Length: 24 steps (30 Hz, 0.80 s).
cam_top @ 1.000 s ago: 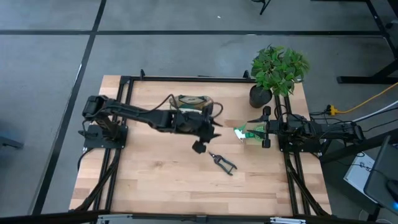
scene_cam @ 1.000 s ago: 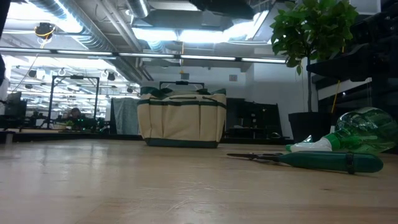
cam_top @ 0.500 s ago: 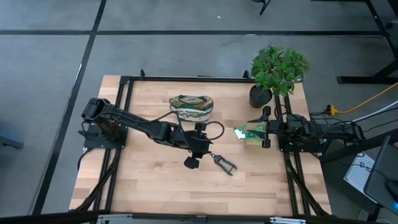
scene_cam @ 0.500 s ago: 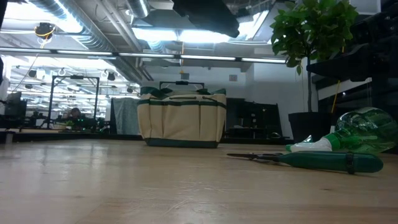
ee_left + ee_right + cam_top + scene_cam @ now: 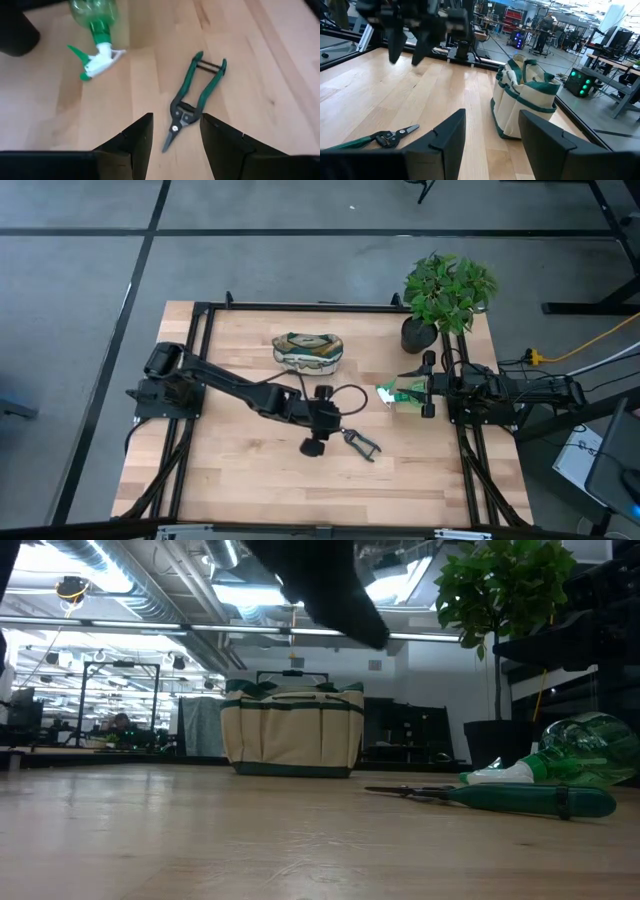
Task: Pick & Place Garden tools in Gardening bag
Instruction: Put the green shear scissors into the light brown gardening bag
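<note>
The green-handled pruning shears (image 5: 360, 442) lie flat on the table, also in the low view (image 5: 500, 797) and the left wrist view (image 5: 192, 97). My left gripper (image 5: 337, 430) is part open above them and touches nothing; the shears' blade end lies well below its fingertips (image 5: 176, 120). The cream-and-green gardening bag (image 5: 308, 350) stands upright at the table's far middle (image 5: 292, 730). A green-and-white spray bottle (image 5: 393, 394) lies on its side at the right. My right gripper (image 5: 425, 390) is part open (image 5: 491, 115) above the bottle. No trowel or rake shows on the table.
A potted green plant (image 5: 447, 290) in a black pot (image 5: 418, 333) stands at the far right corner. A black frame rail (image 5: 300, 306) runs along the table's far edge. Bare wood (image 5: 250, 470) lies along the near side.
My left gripper has gone from beside the bag toward the table's near edge and down, and now hangs over the shears. The bag, the shears and the bottle have stayed where they were.
</note>
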Each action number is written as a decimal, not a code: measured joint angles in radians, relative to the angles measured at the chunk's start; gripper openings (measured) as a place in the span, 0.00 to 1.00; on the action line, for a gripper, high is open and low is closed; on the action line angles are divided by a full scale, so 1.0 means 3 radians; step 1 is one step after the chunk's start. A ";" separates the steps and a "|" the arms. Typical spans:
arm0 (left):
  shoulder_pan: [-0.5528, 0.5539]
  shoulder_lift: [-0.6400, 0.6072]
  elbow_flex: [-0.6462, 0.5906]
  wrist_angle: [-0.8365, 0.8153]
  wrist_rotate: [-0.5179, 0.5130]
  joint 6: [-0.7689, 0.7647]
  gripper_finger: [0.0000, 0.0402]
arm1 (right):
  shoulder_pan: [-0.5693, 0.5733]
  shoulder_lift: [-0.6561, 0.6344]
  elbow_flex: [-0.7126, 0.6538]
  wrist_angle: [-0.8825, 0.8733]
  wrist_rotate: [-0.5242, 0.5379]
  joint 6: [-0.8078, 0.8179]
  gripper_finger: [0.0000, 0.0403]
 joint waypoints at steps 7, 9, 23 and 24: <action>0.0015 0.0275 0.0000 0.0044 -0.0016 0.0503 0.39 | -0.0001 0.0000 0.0000 -0.0001 0.0000 0.0000 0.46; 0.0033 0.0353 0.0000 0.0081 -0.0007 0.0581 0.39 | 0.0000 0.0000 0.0000 0.0000 0.0000 0.0000 0.46; 0.0118 0.0636 0.0000 0.0704 0.0326 0.0611 0.39 | 0.0000 0.0000 0.0000 -0.0001 -0.0002 0.0000 0.46; 0.0109 0.0634 0.0000 0.0738 0.0344 0.0621 0.39 | -0.0001 -0.0001 0.0000 -0.0001 0.0000 -0.0001 0.46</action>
